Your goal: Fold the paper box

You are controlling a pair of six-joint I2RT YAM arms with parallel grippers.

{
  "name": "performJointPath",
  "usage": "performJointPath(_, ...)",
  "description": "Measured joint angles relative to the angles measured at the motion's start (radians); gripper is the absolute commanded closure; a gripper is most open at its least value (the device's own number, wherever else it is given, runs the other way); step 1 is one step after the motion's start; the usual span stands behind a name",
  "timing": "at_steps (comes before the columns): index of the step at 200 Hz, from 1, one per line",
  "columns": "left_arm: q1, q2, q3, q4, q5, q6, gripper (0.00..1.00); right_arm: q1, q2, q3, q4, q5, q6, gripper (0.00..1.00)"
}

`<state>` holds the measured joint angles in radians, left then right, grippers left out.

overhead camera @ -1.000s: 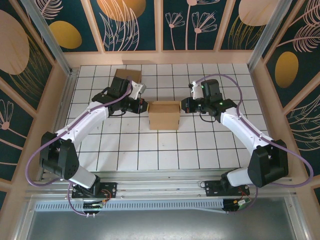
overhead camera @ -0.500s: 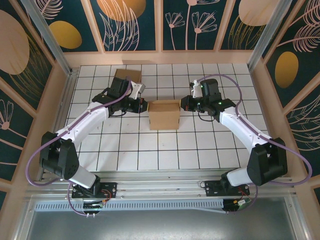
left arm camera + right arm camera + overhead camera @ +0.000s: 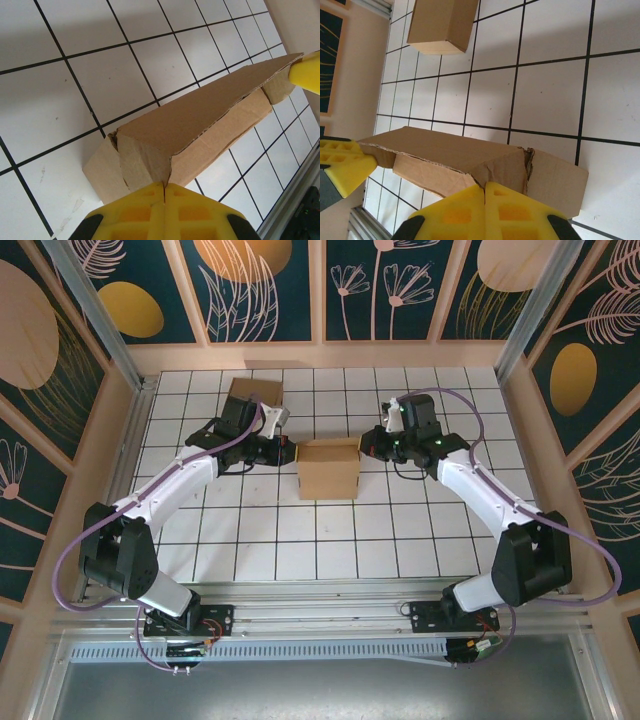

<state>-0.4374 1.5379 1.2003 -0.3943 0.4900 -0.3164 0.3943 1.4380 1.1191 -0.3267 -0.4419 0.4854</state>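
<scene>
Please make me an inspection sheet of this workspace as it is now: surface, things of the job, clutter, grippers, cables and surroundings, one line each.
Surface: white table with a black grid.
Job's things: middle box, brown cardboard, at the table's centre, with its top flap raised.
Clutter: far box, closed, at the far left, apart from the middle box.
Grippers: left gripper shut on the flap's left end; right gripper shut on its right end.
Cables: a purple cable runs in loose loops along each arm, clear of both boxes.
Surroundings: painted walls with plant patterns; metal rail at the near edge.
</scene>
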Motion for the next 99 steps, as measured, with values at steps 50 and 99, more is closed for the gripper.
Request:
performJointPath(50, 0.001, -0.001, 0.000, 0.000, -0.003, 0.000, 1.00, -0.005, 0.016, 0.022, -0.016, -0.031, 0.067, 1.00)
performJointPath(99, 0.006, -0.015, 0.000, -0.014, -0.015, 0.000, 1.00, -0.016, 0.025, 0.022, 0.006, -0.102, 0.158, 1.00)
